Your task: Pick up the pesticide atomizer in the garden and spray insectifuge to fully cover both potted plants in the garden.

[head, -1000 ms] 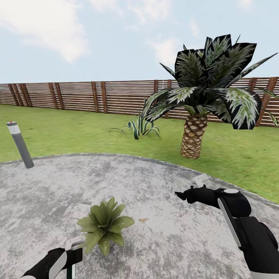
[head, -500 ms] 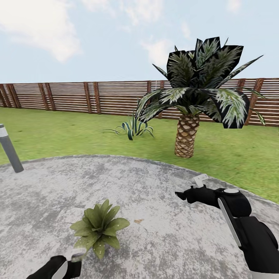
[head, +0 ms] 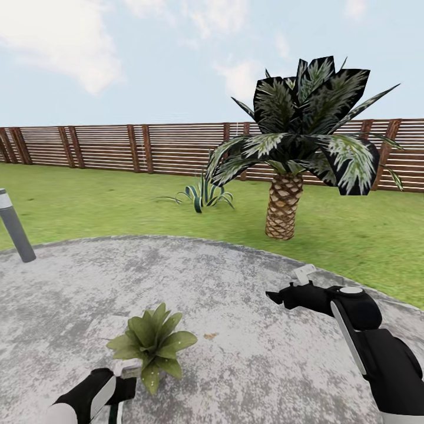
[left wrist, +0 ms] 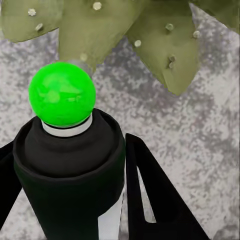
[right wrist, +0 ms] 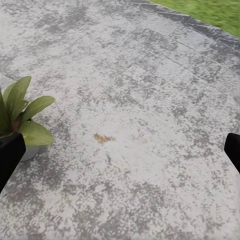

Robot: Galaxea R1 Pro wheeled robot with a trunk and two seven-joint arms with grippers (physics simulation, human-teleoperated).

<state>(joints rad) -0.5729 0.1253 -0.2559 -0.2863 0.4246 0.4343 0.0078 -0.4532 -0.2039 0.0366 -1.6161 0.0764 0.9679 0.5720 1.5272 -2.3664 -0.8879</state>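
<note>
– Left end effector [head: 122, 384]: entry, please.
– Item 1. I log it low at my near left, fingers closed against both sides of the pesticide atomizer [left wrist: 70, 165]. In my head view, a whitish piece of that gripper sits just beside the plant's nearest leaves.
– Writing on the bottle?
– A white strip of label shows on the dark body in my left wrist view. I can read nothing on it. A bright green ball sits on top of the body.
– Right end effector [head: 277, 296]?
– Item 2. Fingers spread wide and holding nothing, hanging over the patio [head: 247, 365], well apart from the plant.
– Task plant?
– Item 3. One potted plant [head: 152, 341] on the paving. A bit of its grey pot [right wrist: 30, 152] shows in my right wrist view. Whitish specks of insectifuge [left wrist: 97, 6] dot the leaves closest to the atomizer.
– Edges?
– The patio's curved rim meets the lawn [head: 118, 206] ahead and to my right. A slatted wooden fence [head: 100, 144] closes the far side.
– Obstacles?
– Grey bollard lamp [head: 15, 227] at the rim, far left. Palm [head: 284, 206] and striped-leaf bush [head: 203, 195] stand on the grass, beyond the rim.
– Room to move?
– Open paving lies between the plant and my right arm. It carries one small brown stain [right wrist: 103, 137].
</note>
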